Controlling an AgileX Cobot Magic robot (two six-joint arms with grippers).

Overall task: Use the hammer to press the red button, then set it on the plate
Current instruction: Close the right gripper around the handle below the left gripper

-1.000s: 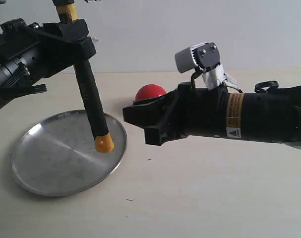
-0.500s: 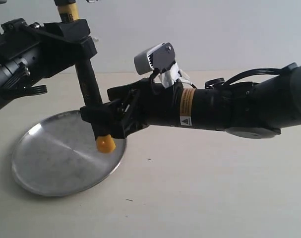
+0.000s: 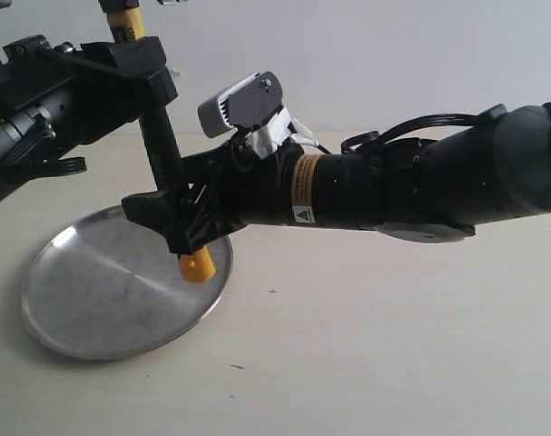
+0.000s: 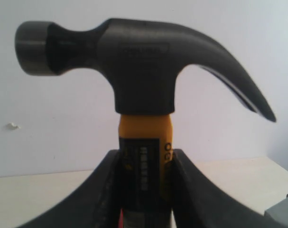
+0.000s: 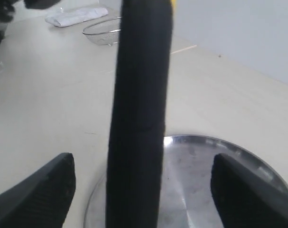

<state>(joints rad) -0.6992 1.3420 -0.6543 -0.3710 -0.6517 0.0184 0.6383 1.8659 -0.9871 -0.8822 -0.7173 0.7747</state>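
Left jaws pinch the hammer [image 4: 144,80] at its yellow neck, just below the head; hammer upright, head up. Right jaws spread, black handle between them, untouched. Yellow end hangs over the plate [image 3: 103,300] on the bench [image 3: 393,345]; contact unclear.

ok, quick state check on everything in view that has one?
hammer: upright, head up, held at the yellow neck, handle end over the plate.
left tool: shut on the hammer.
right tool: open, fingers on either side of the handle with gaps, no grip.
plate: lying flat, nothing resting on it.
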